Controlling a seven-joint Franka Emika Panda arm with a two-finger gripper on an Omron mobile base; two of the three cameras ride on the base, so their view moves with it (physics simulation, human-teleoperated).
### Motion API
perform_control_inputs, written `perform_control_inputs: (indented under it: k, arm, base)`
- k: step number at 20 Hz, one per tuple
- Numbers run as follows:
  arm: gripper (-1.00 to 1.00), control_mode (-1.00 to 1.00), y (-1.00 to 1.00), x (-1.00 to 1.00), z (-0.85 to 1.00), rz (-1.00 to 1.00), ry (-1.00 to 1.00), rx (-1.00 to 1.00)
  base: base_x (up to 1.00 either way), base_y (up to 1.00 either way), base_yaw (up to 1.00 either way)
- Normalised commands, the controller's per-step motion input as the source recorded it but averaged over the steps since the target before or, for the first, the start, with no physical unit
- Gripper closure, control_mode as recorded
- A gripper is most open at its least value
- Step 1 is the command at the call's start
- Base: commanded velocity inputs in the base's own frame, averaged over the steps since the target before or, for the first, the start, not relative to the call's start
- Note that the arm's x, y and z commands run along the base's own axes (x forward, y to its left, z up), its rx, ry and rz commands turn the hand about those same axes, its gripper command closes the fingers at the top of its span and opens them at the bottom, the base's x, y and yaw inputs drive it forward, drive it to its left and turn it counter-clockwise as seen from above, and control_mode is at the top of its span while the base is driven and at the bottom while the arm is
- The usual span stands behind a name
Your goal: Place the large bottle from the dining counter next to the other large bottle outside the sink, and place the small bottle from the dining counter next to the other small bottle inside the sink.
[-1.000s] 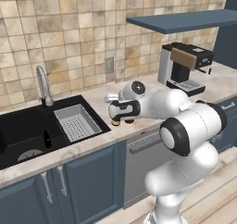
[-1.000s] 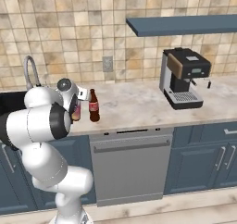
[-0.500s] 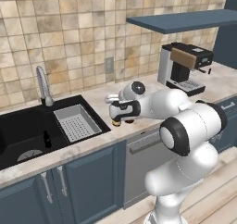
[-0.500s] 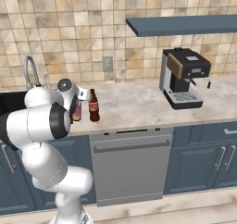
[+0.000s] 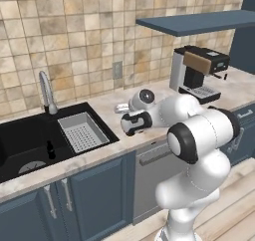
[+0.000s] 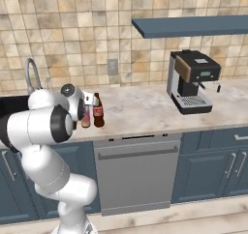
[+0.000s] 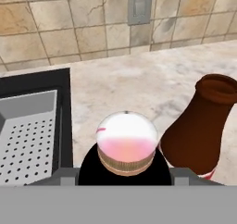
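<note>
The gripper (image 6: 87, 113) grasps the large bottle (image 6: 86, 117) — upright on the wall counter (image 6: 145, 107), near its front edge, just right of the sink (image 5: 30, 140). A brown bottle (image 6: 98, 111) stands just beside it — touching or apart cannot be told.

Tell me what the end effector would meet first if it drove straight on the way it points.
The pink-topped bottle: it sits dead ahead of the end effector, between the fingertips, possibly already touching. The brown bottle stands just beside that line.
</note>
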Motion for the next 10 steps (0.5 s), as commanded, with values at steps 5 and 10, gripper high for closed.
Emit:
perform_control_inputs:
  k: [5,10]
  arm:
    - [1.00,-1.00,0.07,0.07,-0.13,-0.03,0.00,0.00]
    - [1.00,-1.00,0.13,0.00,-0.19,-0.03,0.00,0.00]
  base:
    - [0.00,0.00,0.00]
    - [0.00,0.00,0.00]
